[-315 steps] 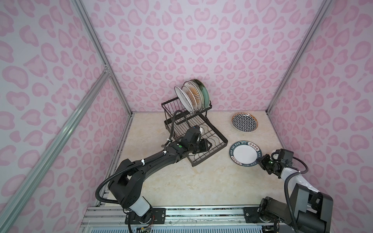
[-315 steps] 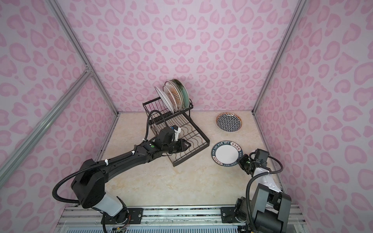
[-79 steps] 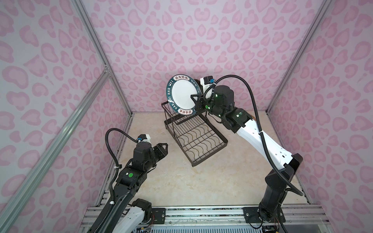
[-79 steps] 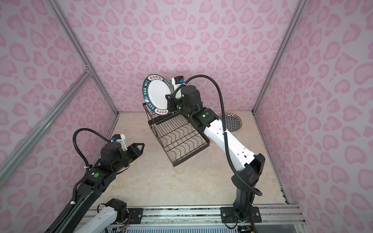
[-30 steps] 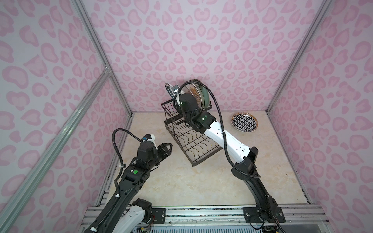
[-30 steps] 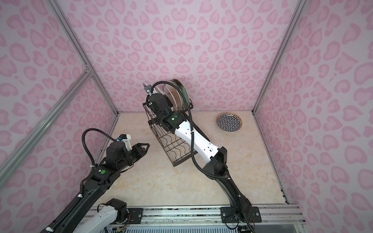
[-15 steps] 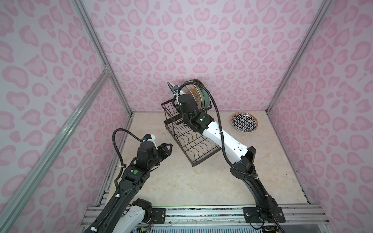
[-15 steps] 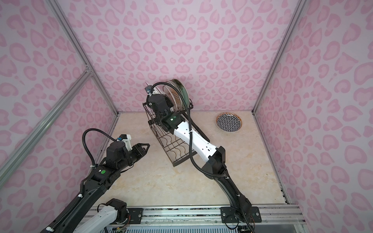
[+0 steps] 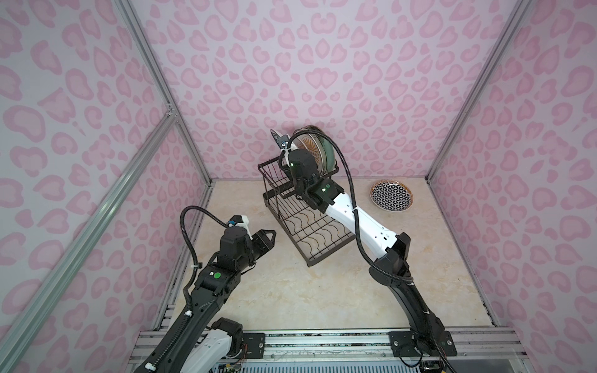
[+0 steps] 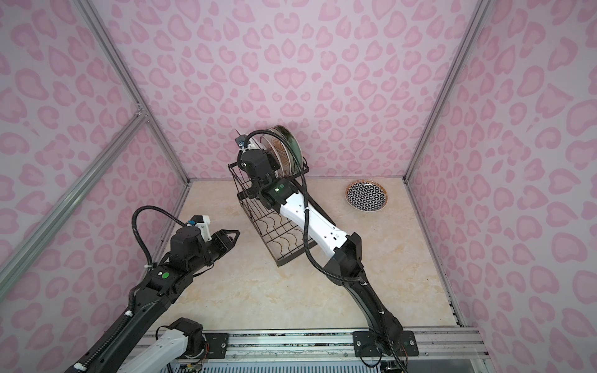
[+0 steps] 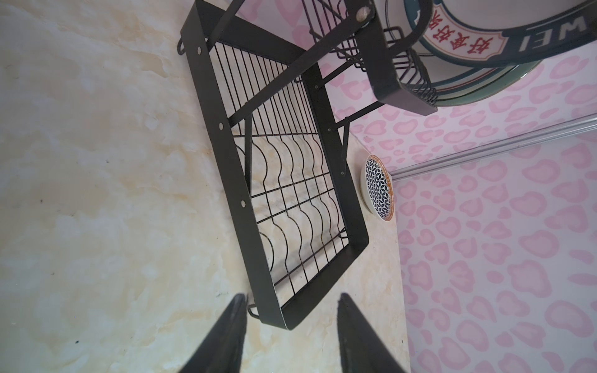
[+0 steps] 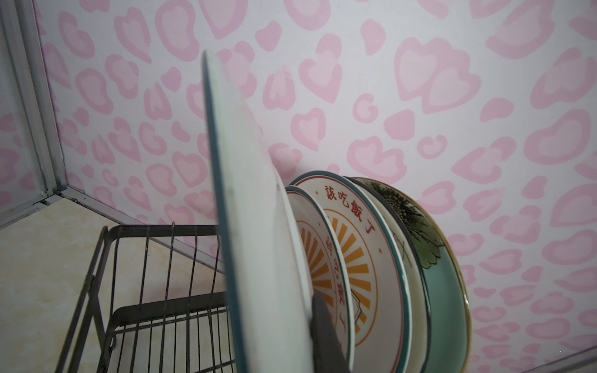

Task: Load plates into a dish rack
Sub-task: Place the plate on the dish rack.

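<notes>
One black-and-white plate [image 9: 391,200] lies on the table [image 9: 290,300] near the dish rack [image 11: 231,161]. Right fingers [image 12: 326,339] pinch the teal-rimmed plate [image 12: 255,242] upright at the top basket [image 12: 161,228]. Left fingers [image 11: 226,339] are spread, empty. They seem hard, slippery, breakable; rims look best to hold.

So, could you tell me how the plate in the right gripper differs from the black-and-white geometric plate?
The held plate stands on edge in the right gripper at the dish rack; the geometric plate lies flat on the table. The held plate has a lettered teal rim; the geometric plate is patterned across its face. Both are round.
</notes>
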### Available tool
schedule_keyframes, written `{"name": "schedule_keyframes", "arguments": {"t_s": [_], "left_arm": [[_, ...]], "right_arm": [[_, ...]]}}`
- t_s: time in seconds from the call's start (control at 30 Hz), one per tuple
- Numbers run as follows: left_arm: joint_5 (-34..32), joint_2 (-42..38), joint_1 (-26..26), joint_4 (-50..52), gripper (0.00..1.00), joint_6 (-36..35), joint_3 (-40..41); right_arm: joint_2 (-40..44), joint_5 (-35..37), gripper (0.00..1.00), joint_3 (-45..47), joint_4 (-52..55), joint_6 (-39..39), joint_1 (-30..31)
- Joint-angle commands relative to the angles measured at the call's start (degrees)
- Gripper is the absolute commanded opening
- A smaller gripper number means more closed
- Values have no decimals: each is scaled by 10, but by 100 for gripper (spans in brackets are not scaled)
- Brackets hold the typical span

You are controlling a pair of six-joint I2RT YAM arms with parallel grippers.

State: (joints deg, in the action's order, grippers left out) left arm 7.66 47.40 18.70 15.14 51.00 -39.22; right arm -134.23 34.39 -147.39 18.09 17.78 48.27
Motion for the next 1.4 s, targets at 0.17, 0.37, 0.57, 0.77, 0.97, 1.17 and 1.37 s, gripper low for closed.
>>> {"name": "schedule_keyframes", "arguments": {"t_s": [0.17,0.37,0.57,0.77,0.97,1.17,1.37], "left_arm": [[0,1,0,-15,48,0,2],[0,1,-1,-15,48,0,2],[-1,-2,-1,-17,48,0,3],[-1,-5,0,-17,48,1,5],[1,-5,-1,-18,48,2,3],[3,-3,-1,-20,48,1,1],[3,-3,-1,-20,48,1,0]], "right_arm": [[8,-10,0,30,3,11,-2],[11,-18,0,33,13,4,-1],[17,-15,0,42,14,12,3],[21,16,0,57,-7,39,14],[22,50,0,58,-15,47,18],[27,72,0,68,-36,64,22],[25,96,0,72,-69,101,38]]}}
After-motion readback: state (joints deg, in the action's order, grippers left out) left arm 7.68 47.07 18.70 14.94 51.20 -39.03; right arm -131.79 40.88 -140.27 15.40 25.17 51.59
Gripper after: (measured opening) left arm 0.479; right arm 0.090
